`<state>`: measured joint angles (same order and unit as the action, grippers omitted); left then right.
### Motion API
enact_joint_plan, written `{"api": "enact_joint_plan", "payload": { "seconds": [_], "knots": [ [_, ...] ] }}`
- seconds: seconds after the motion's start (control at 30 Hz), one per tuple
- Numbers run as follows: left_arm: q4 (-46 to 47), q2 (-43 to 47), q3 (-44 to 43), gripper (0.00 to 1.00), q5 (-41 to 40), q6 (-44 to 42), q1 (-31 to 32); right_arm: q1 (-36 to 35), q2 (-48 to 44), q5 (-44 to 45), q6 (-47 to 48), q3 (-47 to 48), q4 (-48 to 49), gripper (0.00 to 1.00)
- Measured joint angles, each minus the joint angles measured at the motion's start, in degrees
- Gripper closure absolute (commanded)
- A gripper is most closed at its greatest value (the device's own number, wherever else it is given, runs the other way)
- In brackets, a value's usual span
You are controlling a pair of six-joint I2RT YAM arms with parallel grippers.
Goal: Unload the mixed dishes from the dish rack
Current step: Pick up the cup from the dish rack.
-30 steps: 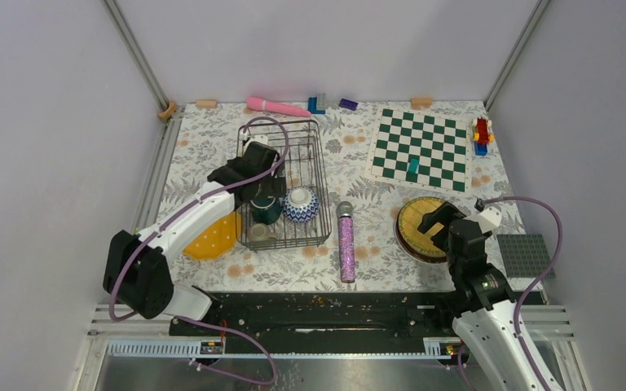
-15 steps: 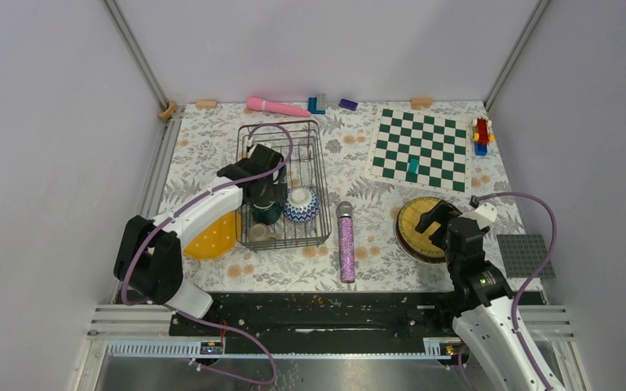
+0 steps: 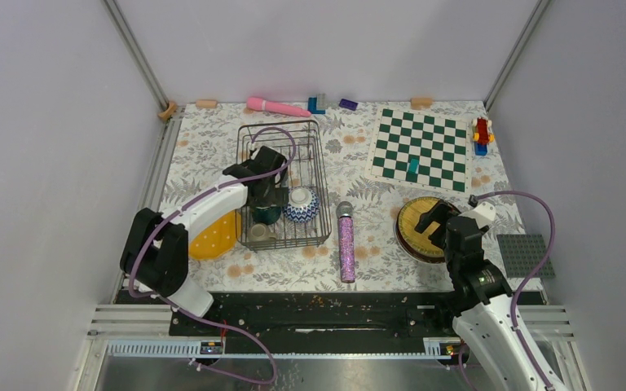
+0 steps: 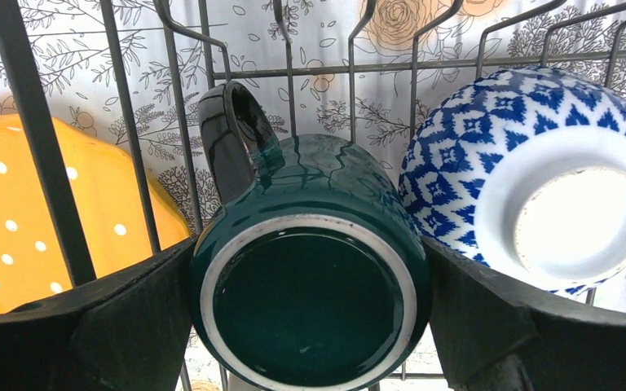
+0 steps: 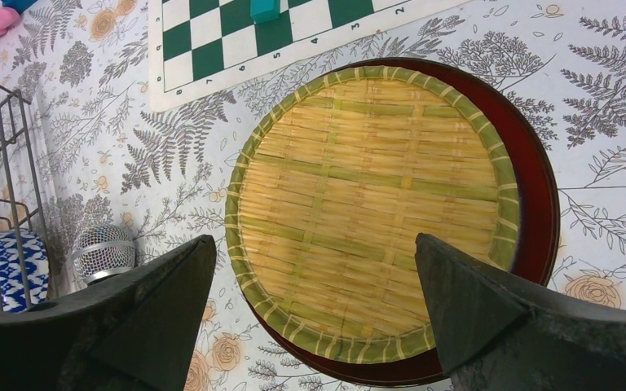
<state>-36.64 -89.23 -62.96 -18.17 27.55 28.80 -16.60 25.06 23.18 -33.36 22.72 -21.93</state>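
Inside the rack (image 3: 284,186), the upturned teal mug (image 4: 310,273) is being flanked by the left gripper (image 4: 314,326), jaws spread at its sides, contact not discernible. Beside it, the patterned bowl (image 4: 538,175) is lying upturned. Meanwhile, the right gripper (image 5: 318,322) is being held open above stacked plates (image 5: 383,212).

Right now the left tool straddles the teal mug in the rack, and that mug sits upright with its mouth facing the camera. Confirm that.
One thing is off: the teal mug is not mouth-up. The left wrist view shows its flat base ring facing the camera, so it is turned over. The rest holds: the left tool has a finger on each side of it, inside the rack, beside the blue patterned bowl.
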Motion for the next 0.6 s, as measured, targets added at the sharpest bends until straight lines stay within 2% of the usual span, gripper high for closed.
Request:
{"api": "enact_joint_plan", "payload": {
  "seconds": [0.1,0.27,0.37,0.6],
  "knots": [
    [-0.11,-0.55,-0.02,0.08,0.09,0.02,0.0,0.0,0.22,0.02,0.0,0.0,0.0,0.0],
    [-0.74,-0.9,-0.44,0.37,0.15,0.59,0.0,0.0,0.28,0.04,0.02,0.0,0.0,0.0],
    [-1.18,-0.9,-0.63,0.5,0.15,0.81,0.0,0.0,0.28,0.04,0.02,0.0,0.0,0.0],
    [-2.78,-0.09,-0.66,0.7,0.0,1.03,0.0,0.0,0.15,0.0,0.0,0.0,0.0,0.01]
  ]
}}
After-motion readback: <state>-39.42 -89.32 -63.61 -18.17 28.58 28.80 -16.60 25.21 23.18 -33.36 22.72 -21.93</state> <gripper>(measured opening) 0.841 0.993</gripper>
